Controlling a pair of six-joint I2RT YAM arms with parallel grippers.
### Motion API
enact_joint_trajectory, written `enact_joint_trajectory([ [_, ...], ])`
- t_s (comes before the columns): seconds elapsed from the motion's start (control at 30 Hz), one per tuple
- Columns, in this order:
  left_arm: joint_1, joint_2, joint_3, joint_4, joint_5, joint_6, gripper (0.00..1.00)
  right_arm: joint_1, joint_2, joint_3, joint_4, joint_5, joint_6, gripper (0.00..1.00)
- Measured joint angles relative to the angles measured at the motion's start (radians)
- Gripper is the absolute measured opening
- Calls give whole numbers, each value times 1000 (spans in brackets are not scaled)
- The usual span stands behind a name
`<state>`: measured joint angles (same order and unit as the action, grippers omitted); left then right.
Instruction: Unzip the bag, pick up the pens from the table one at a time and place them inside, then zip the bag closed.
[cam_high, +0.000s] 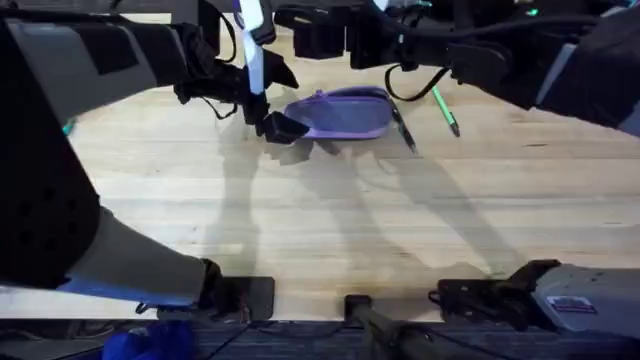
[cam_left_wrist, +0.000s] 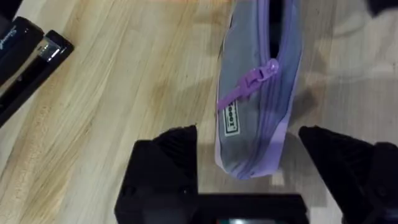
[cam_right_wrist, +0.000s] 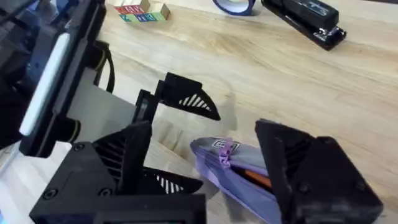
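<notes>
Overhead: the bag, lavender pouch, lies on the table in the upper middle of the frame, long axis roughly left-right. Left gripper sits at the bag's left end, fingers spread wide. Left wrist view: left gripper open, black fingers either side of the bag's near end, straddling it with gaps on both sides, not clamped on anything. Zipper pull, pink-purple tab, lies on top of the pouch toward the near end; the zipper past the pull looks parted, dark slit visible. Small label on the fabric near the end.

Right gripper in right wrist view: fingers wide apart, the bag between them, nothing gripped. Something orange shows inside the open slit. The left gripper shows farther off at the bag's label end. In the overhead view the right arm's end sits beyond the bag's far edge; not touching it.

Green pen lies on the table right of the bag, diagonal, apart from it. Dark pen lies just at the bag's right end, diagonal, touching or nearly so, can't tell.

Black stapler upper right of the right wrist view, blue tape roll beside it, small colored blocks upper left
</notes>
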<state>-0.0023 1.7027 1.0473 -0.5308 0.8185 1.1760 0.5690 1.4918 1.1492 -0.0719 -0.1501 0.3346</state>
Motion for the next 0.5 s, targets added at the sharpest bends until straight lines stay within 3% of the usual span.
enact_joint_trajectory([
  [0.3,0,0,0,-4,0,-2,992,0,0,0,-22,0,-79,995],
  [0.5,0,0,0,-5,2,-43,992,0,0,1,-119,0,-166,996],
])
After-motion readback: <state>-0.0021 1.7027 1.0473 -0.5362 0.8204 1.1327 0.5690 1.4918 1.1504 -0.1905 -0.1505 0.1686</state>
